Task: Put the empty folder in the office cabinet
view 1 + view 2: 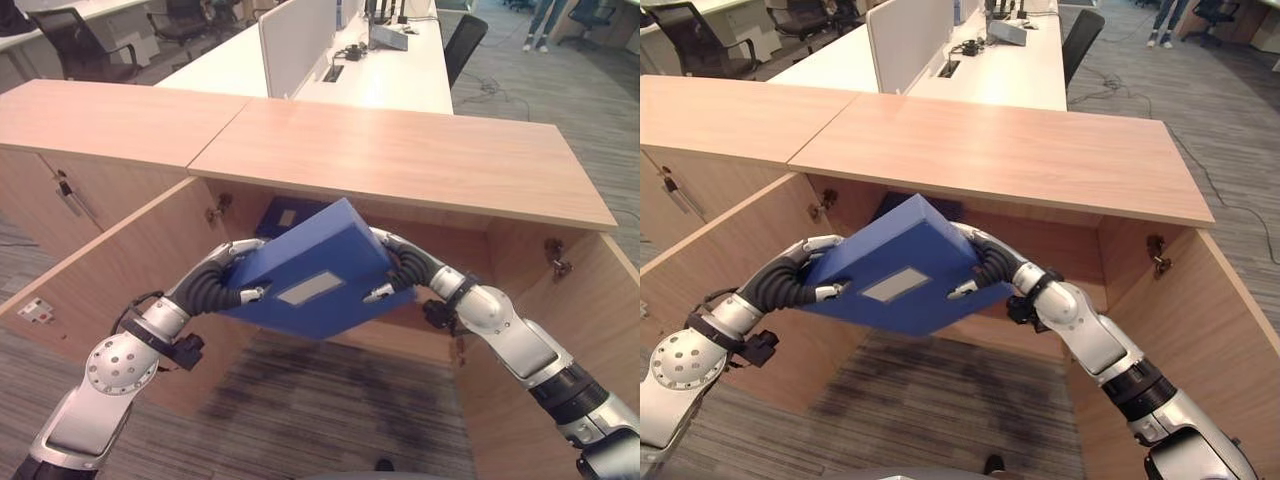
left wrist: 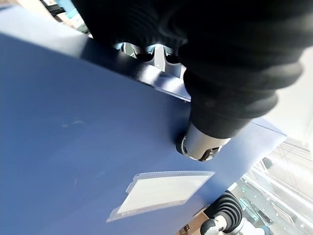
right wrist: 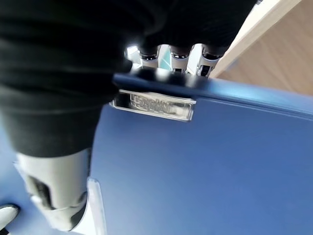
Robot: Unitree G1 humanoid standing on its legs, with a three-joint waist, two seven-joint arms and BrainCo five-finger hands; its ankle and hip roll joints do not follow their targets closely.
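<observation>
Blue folder (image 1: 315, 272) held in mid-air at centre frame, tilted, between both hands just in front of the open office cabinet (image 1: 410, 160). Left hand (image 1: 245, 292) at the folder's lower-left edge, thumb pressed on the broad face, fingers (image 2: 146, 51) wrapped behind the far edge. Right hand (image 1: 385, 290) on the right-hand edge the same way: thumb on the face, fingers (image 3: 178, 56) reaching over the rim beside the clear label holder (image 3: 154, 105). Left hand closed on the folder, right hand still open against it.

Probably mid-insertion, upper corner already near the cabinet mouth. For a clean entry: level the folder or stand it on edge, get both thumbs pressing evenly so it does not twist, then push straight back towards the upper centre of the frame.

Edges to watch: the wooden top (image 1: 1000, 150) directly above the raised corner; open doors at lower left (image 1: 110, 270) and lower right (image 1: 560, 330) flanking both forearms; hinges (image 1: 555, 258) on the inner walls. Another dark blue item (image 1: 285, 215) already inside, behind the folder, likely limiting depth on that side. Most open room low and central, between the doors.
</observation>
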